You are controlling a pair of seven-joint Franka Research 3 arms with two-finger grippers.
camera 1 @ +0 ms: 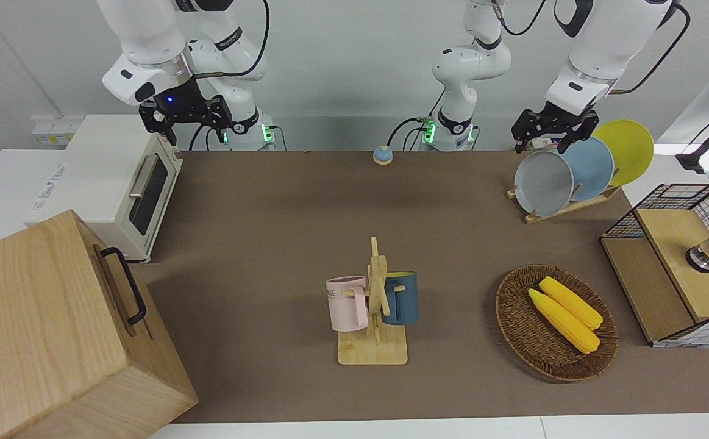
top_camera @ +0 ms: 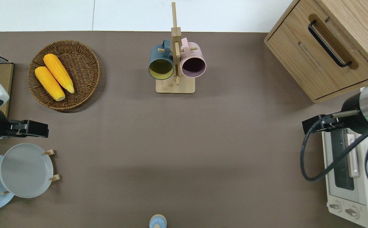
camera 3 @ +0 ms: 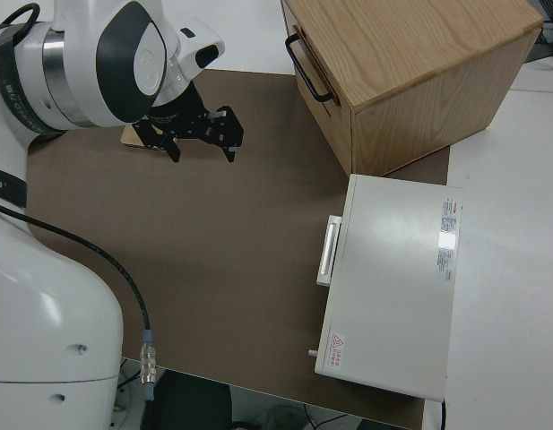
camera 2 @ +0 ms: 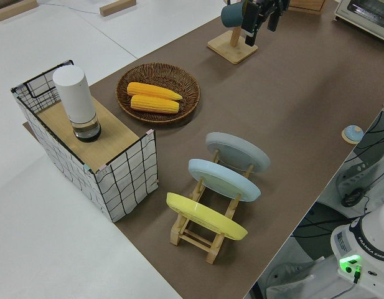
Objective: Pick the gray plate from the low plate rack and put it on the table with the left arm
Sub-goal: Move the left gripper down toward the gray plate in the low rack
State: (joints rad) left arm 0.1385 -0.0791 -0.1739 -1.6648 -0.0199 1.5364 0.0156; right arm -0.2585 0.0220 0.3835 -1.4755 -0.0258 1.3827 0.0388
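Observation:
The gray plate [camera 1: 543,183] [top_camera: 25,169] [camera 2: 238,151] leans in the slot of the low plate rack [camera 1: 564,208] [top_camera: 54,178] [camera 2: 198,233] that is farthest from the robots, at the left arm's end of the table [camera 1: 305,231]. A light-blue plate [camera 1: 595,164] [camera 2: 223,179] and a yellow plate [camera 1: 631,146] [camera 2: 204,215] lean in the slots nearer to the robots. My left gripper [camera 1: 542,145] [top_camera: 32,129] [camera 2: 260,28] hangs open and empty in the air, over the mat just past the gray plate's rim. My right gripper [camera 1: 177,125] [camera 3: 203,148] is parked and open.
A wicker basket [camera 1: 513,317] with two corn cobs lies farther from the robots than the rack. A wire basket [camera 1: 665,201] with a white cylinder stands at the table's end. A mug stand [camera 1: 375,305], a toaster oven [camera 1: 116,183], a wooden cabinet [camera 1: 43,329] and a small bell [camera 1: 382,154] also stand here.

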